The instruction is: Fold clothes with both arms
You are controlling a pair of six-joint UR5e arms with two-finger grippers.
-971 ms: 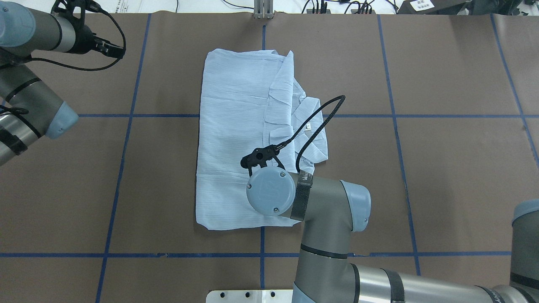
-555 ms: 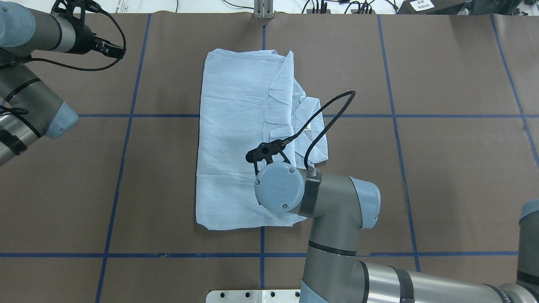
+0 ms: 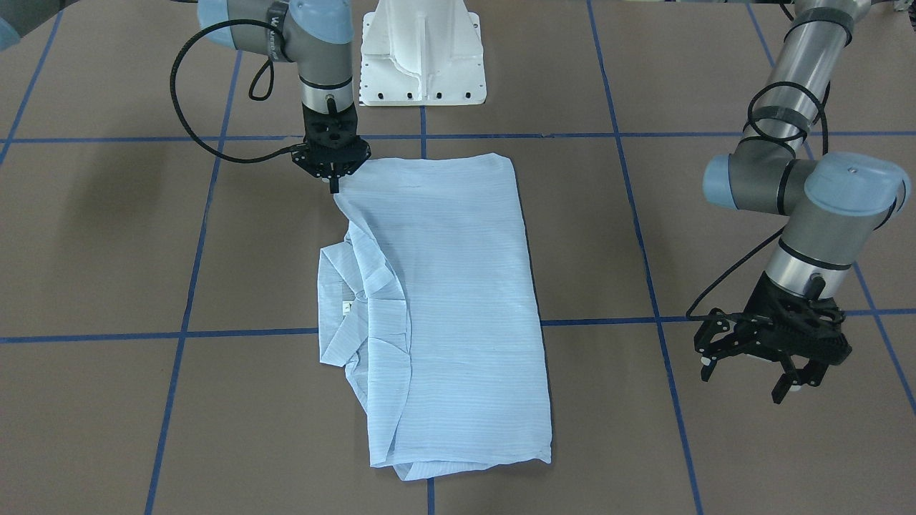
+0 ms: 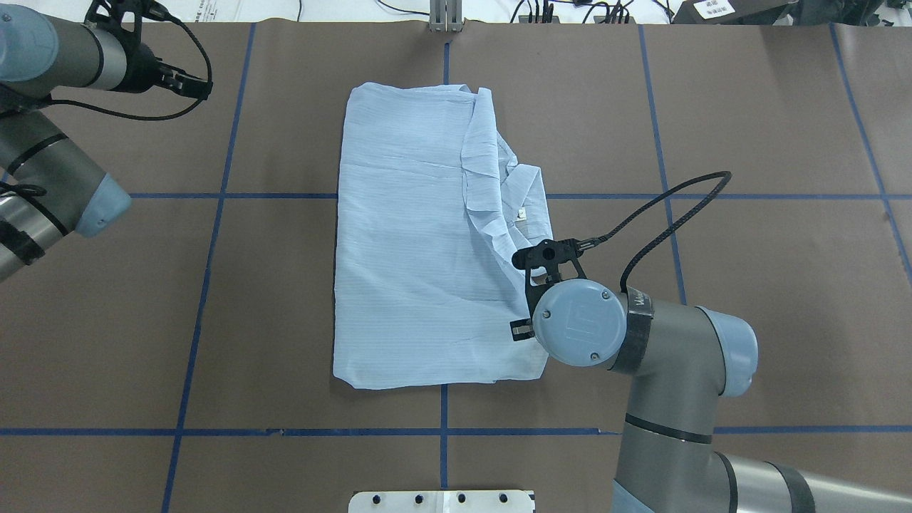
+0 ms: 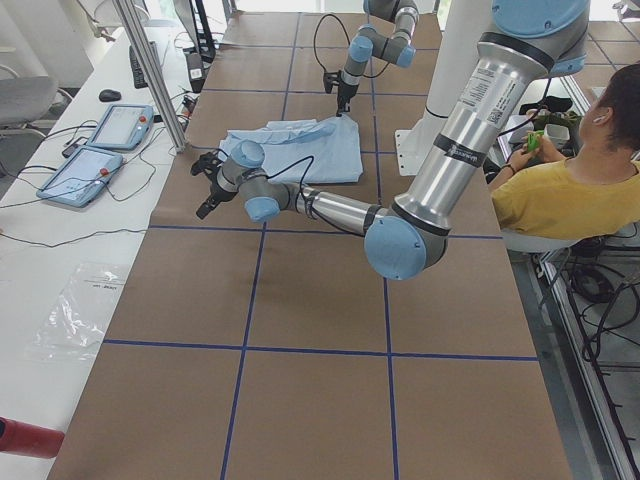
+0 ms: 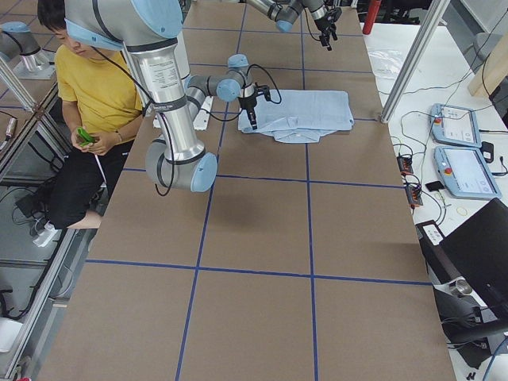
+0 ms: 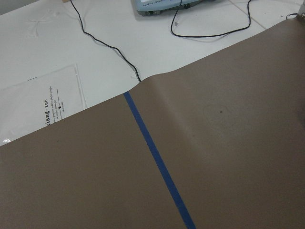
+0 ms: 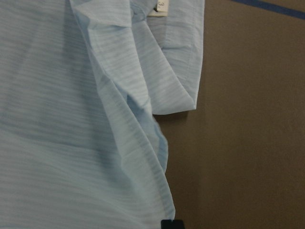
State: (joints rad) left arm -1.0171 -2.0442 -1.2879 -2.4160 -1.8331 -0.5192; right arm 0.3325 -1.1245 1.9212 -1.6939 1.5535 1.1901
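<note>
Where the white pedestal base (image 3: pixel 422 57) stands at the near edge of the table (image 4: pixel 769 299), the right arm (image 4: pixel 677 349) comes in low from the right and bends toward the middle. Its wrist points straight down over the near right corner of the shirt (image 4: pixel 406 249), and the right gripper (image 3: pixel 333 182) has its two fingers pressed together on that corner, pinching the thin fabric, which rises to a small peak at the fingertips. In the right wrist view the shirt's edge runs down to a black fingertip (image 8: pixel 171 223) at the bottom.

The shirt lies in the middle of the table on the brown cover (image 4: pixel 271 299), folded into a long rectangle that runs from near to far, flat and faintly creased. On its right side a folded layer is ruffled, and the collar (image 4: pixel 531 203) pokes out past the rectangle's edge onto the cover, with a small white label (image 4: pixel 522 214) showing inside it. A blue tape line (image 4: pixel 784 196) crosses the table under the shirt's farther half.

Farther off and well to the left, the left arm (image 4: pixel 50 171) holds the left gripper (image 3: pixel 744 379) above bare cover, well apart from the shirt, its fingers spread wide. Its wrist view shows brown cover, a blue tape line, and beyond the far edge a white surface (image 7: pixel 205 52) with black cables, a clear plastic bag and part of a blue device.
</note>
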